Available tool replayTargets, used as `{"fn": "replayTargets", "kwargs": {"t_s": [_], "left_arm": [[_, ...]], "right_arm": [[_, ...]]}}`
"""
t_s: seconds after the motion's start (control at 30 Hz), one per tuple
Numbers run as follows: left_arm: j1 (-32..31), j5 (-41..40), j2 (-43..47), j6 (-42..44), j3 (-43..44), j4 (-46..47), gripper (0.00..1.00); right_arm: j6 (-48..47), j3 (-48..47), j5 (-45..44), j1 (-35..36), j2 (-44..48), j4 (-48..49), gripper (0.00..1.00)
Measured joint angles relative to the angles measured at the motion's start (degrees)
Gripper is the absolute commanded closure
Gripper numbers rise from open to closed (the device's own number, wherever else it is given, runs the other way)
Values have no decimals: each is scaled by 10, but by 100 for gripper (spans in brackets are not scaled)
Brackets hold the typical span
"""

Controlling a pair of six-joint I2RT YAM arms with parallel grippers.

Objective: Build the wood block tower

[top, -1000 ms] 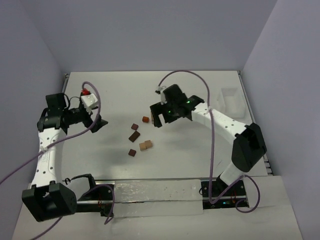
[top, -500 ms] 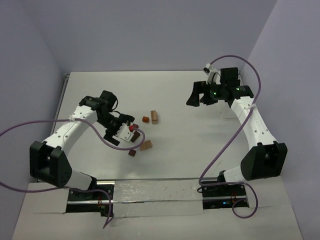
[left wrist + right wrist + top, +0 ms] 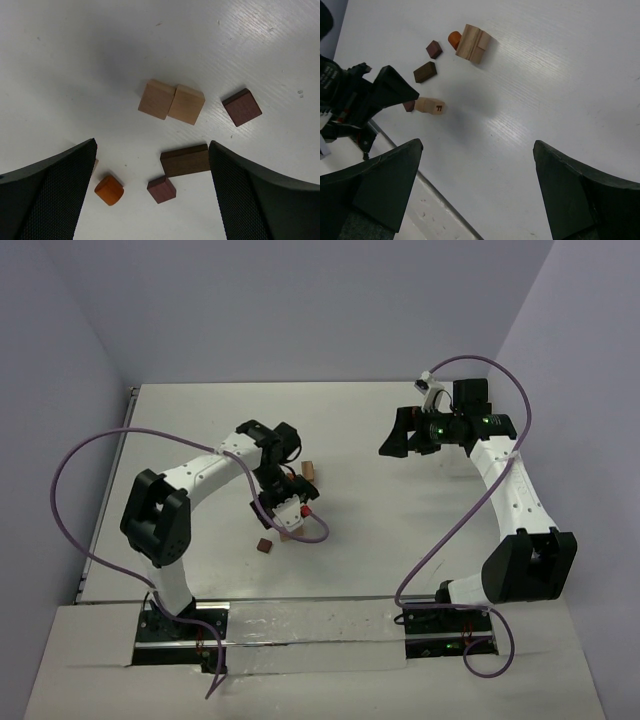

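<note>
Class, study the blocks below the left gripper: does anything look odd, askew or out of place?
Nothing looks damaged, but nothing is stacked: the wood blocks lie scattered flat at mixed angles, with two tan blocks touching side by side. One orange piece looks rounded, unlike the squared rest.

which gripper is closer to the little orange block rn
Left. The left gripper hovers open above the scattered blocks, and the orange one lies near one of its fingers among the other wood blocks. The right gripper hangs open far off to the right.
</note>
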State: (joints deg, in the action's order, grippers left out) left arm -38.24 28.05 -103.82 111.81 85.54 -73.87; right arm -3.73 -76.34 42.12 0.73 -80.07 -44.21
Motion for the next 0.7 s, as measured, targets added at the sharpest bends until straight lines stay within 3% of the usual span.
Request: {"fn": "replayTargets", "kwargs": {"t_s": [0.7], "left_arm": [[-58,-42,-47,6,-34,47,1]], "right_arm": [[-2,0,27,-19,0,-10,0]]}}
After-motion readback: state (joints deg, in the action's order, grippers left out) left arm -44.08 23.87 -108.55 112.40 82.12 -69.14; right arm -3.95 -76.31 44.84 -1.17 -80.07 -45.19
